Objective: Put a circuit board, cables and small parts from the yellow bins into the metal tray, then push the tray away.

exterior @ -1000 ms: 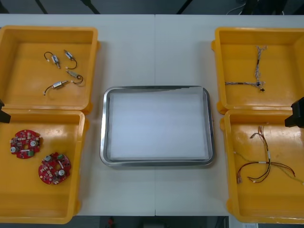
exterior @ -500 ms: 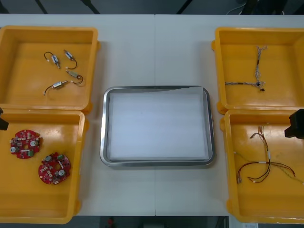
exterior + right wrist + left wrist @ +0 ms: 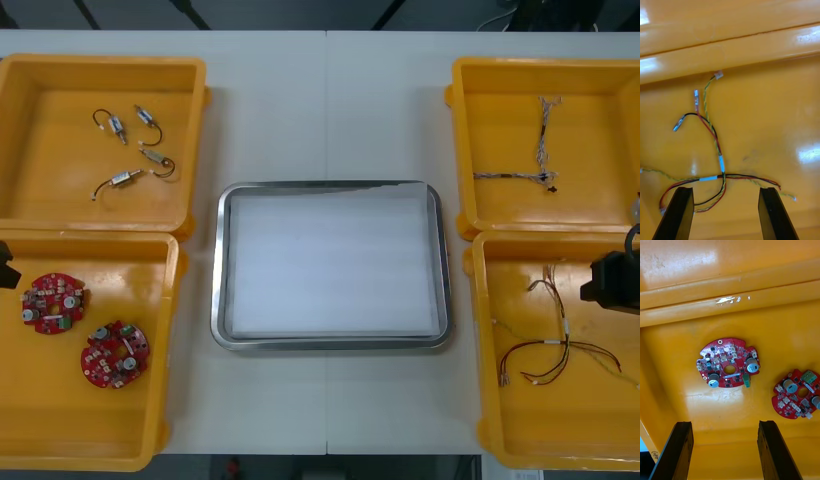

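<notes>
Nothing in the metal tray (image 3: 330, 186) yet: bare and white inside, in the middle of the worktop (image 3: 330, 100), between the yellow bins (image 3: 600, 120).

Low over the near right bin (image 3: 520, 440): the right gripper (image 3: 724, 193), fingers wide apart, holding nothing. Right below, between the fingers: the red and yellow cables (image 3: 720, 161), a thin loose tangle lying flat on the bin floor.

Over the near left bin (image 3: 60, 420): the left gripper (image 3: 724, 425), fingers apart too, empty. Just ahead of it, two round red circuit boards (image 3: 728, 363). In the far left bin (image 3: 60, 180), small metal parts (image 3: 135, 150), untouched.

Looks like the very start, with both about to reach down for a first pick.

Easy to go wrong from here. Thin, flat cables, so could close on air, or pinch just one strand and lose the rest. Long loose ends, so could catch on the bin wall when lifted and fall short of the tray. Flat boards too, so might slide away from a finger instead of coming up. Two boards close together, so could bump the wrong one.
</notes>
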Tool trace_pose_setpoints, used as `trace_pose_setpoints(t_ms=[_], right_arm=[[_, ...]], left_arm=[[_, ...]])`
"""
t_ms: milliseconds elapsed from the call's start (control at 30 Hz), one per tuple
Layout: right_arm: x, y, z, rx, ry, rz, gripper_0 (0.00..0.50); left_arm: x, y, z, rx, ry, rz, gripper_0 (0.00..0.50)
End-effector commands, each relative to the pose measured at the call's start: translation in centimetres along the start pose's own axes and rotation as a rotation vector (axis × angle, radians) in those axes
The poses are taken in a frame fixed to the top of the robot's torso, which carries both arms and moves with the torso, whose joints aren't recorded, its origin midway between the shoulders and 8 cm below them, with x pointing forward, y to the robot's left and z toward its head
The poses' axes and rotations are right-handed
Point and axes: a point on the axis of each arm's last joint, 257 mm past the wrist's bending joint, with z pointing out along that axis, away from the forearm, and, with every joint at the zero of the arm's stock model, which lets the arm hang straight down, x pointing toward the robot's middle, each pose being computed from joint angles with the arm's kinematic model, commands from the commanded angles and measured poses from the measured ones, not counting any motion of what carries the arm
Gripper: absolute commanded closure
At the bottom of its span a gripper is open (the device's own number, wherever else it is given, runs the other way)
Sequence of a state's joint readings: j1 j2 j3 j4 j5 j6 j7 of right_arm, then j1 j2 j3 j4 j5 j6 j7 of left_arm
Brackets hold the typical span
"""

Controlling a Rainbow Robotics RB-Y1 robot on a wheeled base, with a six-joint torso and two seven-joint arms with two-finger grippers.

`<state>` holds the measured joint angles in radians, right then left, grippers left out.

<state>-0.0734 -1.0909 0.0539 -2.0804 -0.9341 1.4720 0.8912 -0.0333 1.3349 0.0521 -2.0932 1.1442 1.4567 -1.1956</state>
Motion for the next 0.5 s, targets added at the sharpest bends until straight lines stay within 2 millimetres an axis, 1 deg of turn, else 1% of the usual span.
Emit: trace_pose_setpoints(t_ms=[33,133,300,400,500], right_arm=[[1.4,-1.4,2.0,0.075,0.001,-0.108,0.0],[1.7,-1.4,3.1,0.081,-0.005,-0.126,0.0],[2.3,-1.2,5.0,0.069,-0.014,-0.146,0.0],[2.5,-1.2,5.7,0.056,-0.013,-0.139,0.0],[2.7,-1.1,6.1,0.05,-0.015,-0.141,0.0]], left_arm=[[0.3,-0.3,1.5,0.032,-0.008,-0.033,0.0],[0.4,-0.6,2.1,0.052,-0.01,-0.057,0.0],[-0.1,-1.6,4.0,0.087,-0.042,-0.073,0.0],[-0.2,-1.7,5.3,0.085,-0.064,-0.067,0.0],[-0.2,-1.6,6.0,0.066,-0.075,-0.05,0.0]])
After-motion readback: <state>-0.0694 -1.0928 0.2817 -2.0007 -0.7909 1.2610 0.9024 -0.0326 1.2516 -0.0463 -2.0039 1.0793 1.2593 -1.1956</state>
